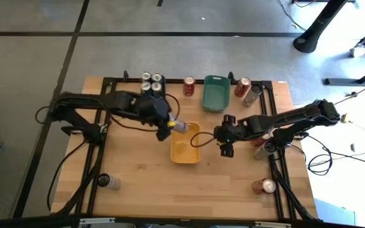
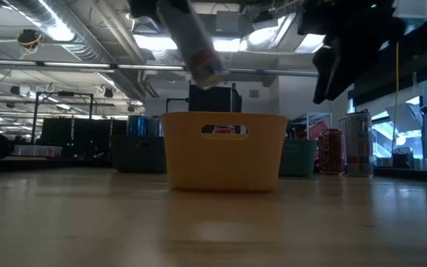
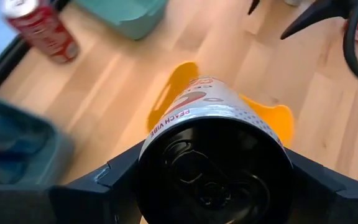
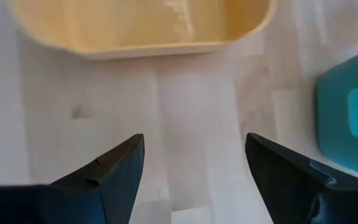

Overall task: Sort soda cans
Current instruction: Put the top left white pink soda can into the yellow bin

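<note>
Silver can (image 1: 177,125) clamped in the left gripper (image 1: 168,125), tilted, long axis slanting down toward the yellow bin (image 1: 185,154), poised over the bin's far-left rim. Release appears the next step. Right gripper (image 1: 225,144), fingers apart and empty, hovers over the counter (image 1: 170,190) just beside the bin's right side

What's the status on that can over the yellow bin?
Left claw shut on silver can, tilted above yellow bin. Right claw open, empty, beside the bin. Drop path looks clear.
</note>
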{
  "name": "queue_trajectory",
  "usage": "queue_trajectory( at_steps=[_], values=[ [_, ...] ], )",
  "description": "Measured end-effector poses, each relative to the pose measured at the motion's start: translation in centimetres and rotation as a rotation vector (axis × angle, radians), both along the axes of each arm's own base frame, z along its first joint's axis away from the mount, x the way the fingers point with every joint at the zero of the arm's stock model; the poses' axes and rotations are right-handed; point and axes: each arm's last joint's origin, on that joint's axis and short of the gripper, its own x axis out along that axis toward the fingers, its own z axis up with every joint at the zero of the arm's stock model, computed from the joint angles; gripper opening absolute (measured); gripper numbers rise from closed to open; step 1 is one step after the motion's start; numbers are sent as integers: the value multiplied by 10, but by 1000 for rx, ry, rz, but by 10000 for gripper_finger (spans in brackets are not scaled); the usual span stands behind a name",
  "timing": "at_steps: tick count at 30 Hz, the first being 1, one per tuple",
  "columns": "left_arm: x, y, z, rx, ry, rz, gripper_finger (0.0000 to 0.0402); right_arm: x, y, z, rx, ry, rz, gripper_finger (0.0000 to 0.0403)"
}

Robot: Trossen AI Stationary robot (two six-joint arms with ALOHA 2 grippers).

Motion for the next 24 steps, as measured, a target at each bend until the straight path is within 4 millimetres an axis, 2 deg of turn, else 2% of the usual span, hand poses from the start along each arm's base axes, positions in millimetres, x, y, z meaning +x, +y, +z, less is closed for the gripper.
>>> queue_trajectory(
  at_steps=[5,10,14,24],
  values=[
    [28,-8,3,14,96,-37,260,-5,10,-1,-65,12,-8,280],
    [48,-4,-12,40,254,-48,260,-8,15,-1,-116,2,-51,280],
    [51,3,-27,38,371,-41,260,-8,15,-1,-129,-9,-73,280],
    [67,10,-40,40,356,-73,260,-8,14,0,-163,-21,-89,280]
  ],
)
